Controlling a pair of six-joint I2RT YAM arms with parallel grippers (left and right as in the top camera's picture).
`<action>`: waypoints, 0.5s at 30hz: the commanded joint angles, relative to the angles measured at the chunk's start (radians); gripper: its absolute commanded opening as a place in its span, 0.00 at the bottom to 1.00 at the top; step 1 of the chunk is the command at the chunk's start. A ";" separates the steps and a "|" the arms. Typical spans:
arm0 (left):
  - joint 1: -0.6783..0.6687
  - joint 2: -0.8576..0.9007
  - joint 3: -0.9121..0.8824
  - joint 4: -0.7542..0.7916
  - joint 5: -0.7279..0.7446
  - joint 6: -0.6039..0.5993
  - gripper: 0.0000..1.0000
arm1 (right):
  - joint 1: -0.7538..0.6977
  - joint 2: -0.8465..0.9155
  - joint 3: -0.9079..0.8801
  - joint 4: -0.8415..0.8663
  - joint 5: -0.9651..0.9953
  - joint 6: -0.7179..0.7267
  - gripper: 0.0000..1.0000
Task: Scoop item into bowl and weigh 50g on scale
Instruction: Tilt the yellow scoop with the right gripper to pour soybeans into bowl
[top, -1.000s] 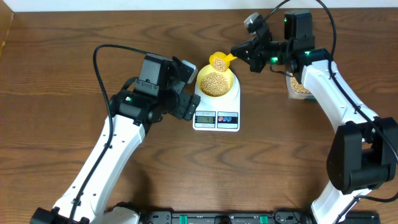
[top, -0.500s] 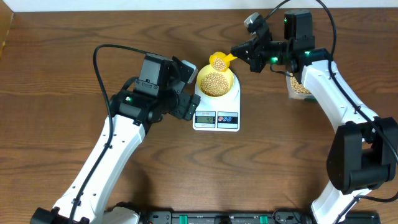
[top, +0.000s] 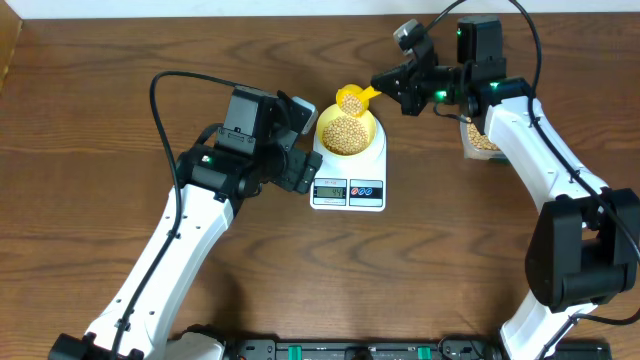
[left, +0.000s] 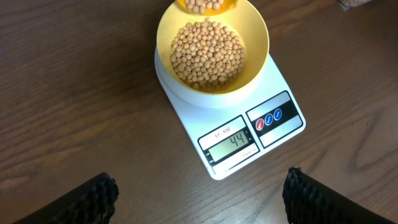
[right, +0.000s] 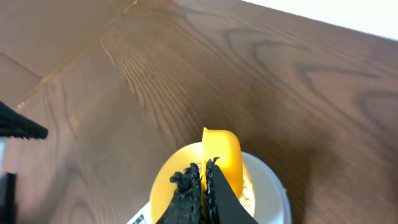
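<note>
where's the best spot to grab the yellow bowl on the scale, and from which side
Probably the bare rim wall of the bowl on the robot's left, pinched from above. The beans sit low in the middle, leaving wall free, and the scoop hangs over the far rim, blocking that edge.

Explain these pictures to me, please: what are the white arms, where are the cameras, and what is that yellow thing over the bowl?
These are two robot arms at a wooden table. One picture looks down from above; the other two come from a camera on each wrist. In the middle, a white scale carries a yellow bowl of beans; its display reads 44. The right end effector is shut on the handle of a yellow scoop, held with beans in it over the bowl's edge. The left end effector is open and holds nothing, beside the scale. A clear tub with more beans sits by the right arm.
</note>
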 joint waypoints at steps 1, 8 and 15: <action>0.003 -0.002 -0.003 0.000 0.008 0.017 0.87 | 0.008 0.009 -0.004 0.000 -0.007 0.140 0.01; 0.003 -0.002 -0.003 0.000 0.008 0.017 0.87 | 0.008 0.009 -0.004 0.001 -0.007 0.156 0.01; 0.003 -0.002 -0.003 0.000 0.008 0.017 0.87 | 0.008 0.009 -0.004 0.003 -0.007 0.155 0.01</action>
